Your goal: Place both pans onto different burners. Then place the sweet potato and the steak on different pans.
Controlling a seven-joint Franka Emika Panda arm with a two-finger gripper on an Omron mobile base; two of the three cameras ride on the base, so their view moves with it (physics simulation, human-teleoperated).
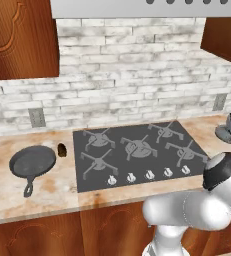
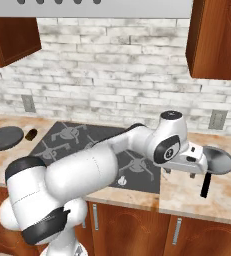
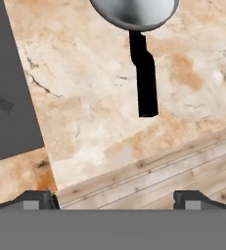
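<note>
The steel pan (image 2: 220,160) sits on the counter right of the cooktop, its long black handle (image 3: 145,73) pointing toward the counter's front edge. My gripper (image 2: 179,173) hangs open just left of that handle, over the counter's front edge. Its fingertips (image 3: 36,200) stand wide apart with nothing between them. The pan's bowl (image 3: 134,12) lies ahead of the hand. The black skillet (image 1: 32,162) rests on the counter left of the cooktop, with the sweet potato (image 1: 62,149) beside it. All the burners (image 1: 137,146) are bare. The steak is out of view.
The dark cooktop (image 1: 157,167) has a row of white knobs (image 1: 149,175) along its front. Brick wall behind, wooden cabinets above on both sides. The counter edge (image 3: 134,168) drops to a wooden floor. My arm crosses in front of the cooktop's right side.
</note>
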